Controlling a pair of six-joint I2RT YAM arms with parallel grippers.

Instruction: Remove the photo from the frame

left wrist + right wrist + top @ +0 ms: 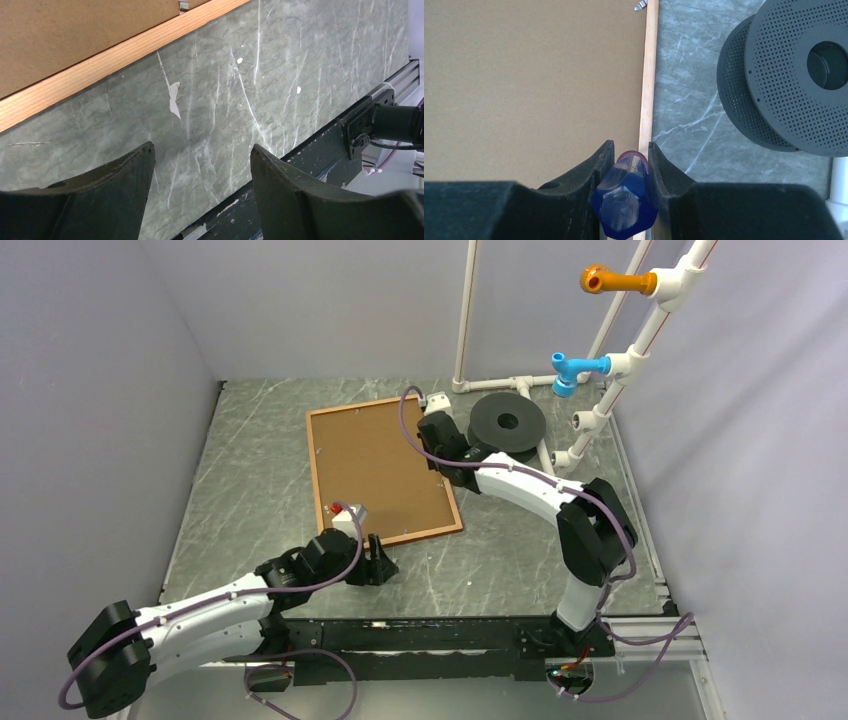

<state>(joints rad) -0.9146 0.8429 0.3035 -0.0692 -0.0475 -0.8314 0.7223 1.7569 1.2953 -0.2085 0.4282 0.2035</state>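
Right claw (630, 145) grips a blue handle (624, 200), perhaps, over the frame (646, 75); left claw (201, 149) open.

soft, even white light leaves only faint shadows beneath the white robot arms (200, 612). the overhead view is sharp across the reddish-brown wooden frame (430, 534). in the right wrist view the translucent blue plastic handle (624, 205) is blurred; the left wrist view's right edge washes out pale.

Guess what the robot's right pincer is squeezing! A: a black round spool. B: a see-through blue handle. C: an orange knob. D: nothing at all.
B: in the right wrist view the right pincer is shut on a see-through blue handle, by the wooden rail of the frame.
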